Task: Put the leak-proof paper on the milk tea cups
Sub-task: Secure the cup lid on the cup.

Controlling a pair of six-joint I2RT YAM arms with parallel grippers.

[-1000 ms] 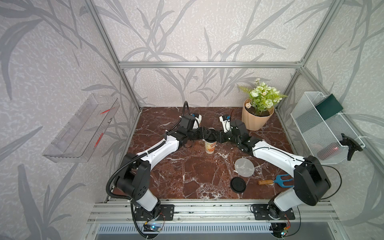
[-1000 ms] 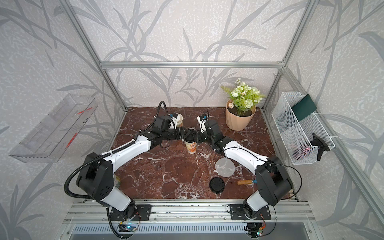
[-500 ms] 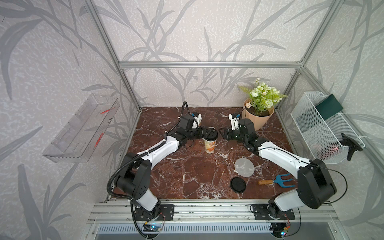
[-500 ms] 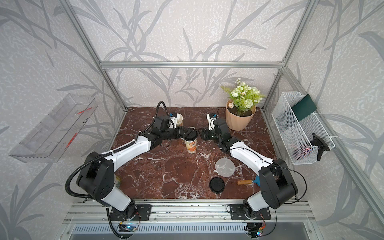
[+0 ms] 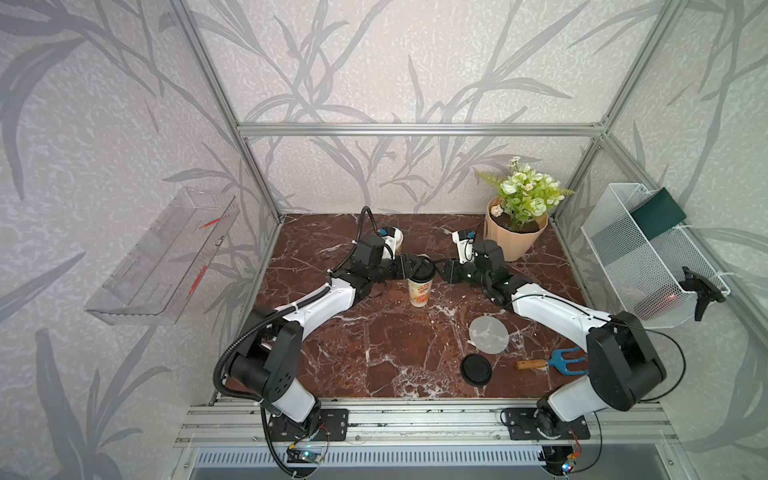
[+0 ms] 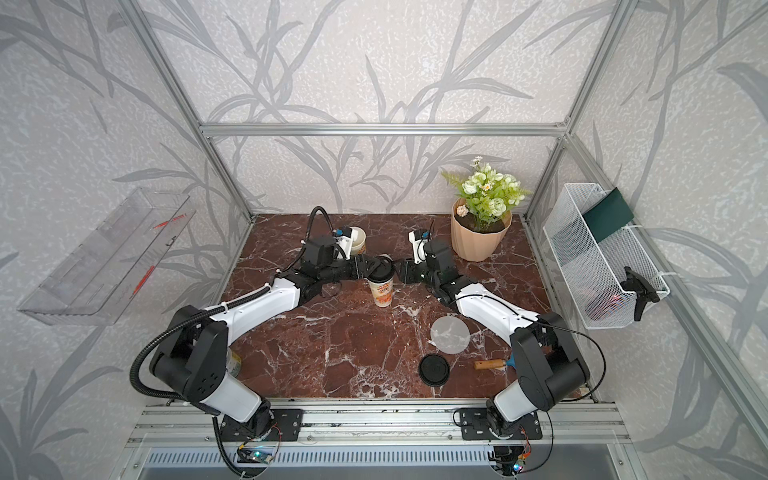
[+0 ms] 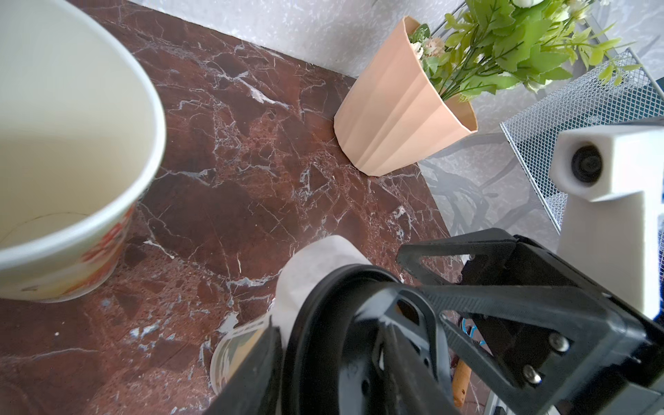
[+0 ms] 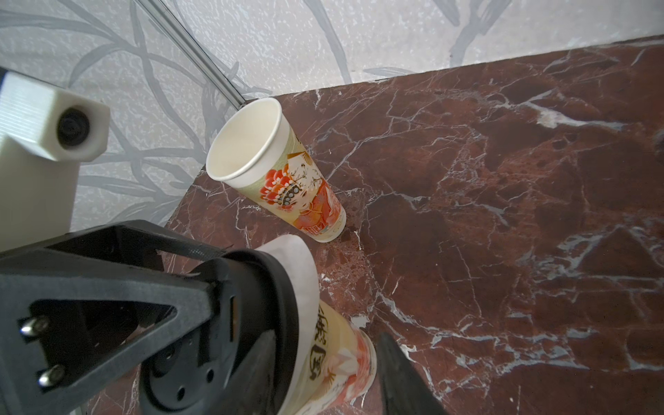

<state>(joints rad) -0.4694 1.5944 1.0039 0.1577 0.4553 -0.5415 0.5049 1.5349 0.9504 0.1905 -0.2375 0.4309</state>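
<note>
One milk tea cup (image 5: 419, 291) (image 6: 382, 293) stands mid-table with a black lid (image 5: 424, 272) (image 7: 323, 323) on it. A leak-proof paper (image 7: 316, 266) (image 8: 298, 262) sticks out under the lid. My left gripper (image 5: 415, 268) (image 7: 323, 377) is shut on the lid's rim, one finger on top and one under it. My right gripper (image 5: 440, 266) (image 8: 330, 377) is open: one finger lies on the lid and the other stands off the cup's side. The second cup (image 5: 397, 241) (image 8: 280, 172) stands uncovered behind the left wrist. Another leak-proof paper (image 5: 489, 334) (image 6: 450, 333) lies flat at the front right.
A second black lid (image 5: 476, 370) and a blue hand fork (image 5: 557, 361) lie near the front right edge. A peach plant pot (image 5: 515, 237) stands at the back right. A wire basket (image 5: 640, 257) hangs on the right wall, a clear shelf (image 5: 162, 257) on the left.
The right gripper drew back to the right, away from the cup, then came back to the lid with its jaws narrower. The left gripper stayed at the lid.
</note>
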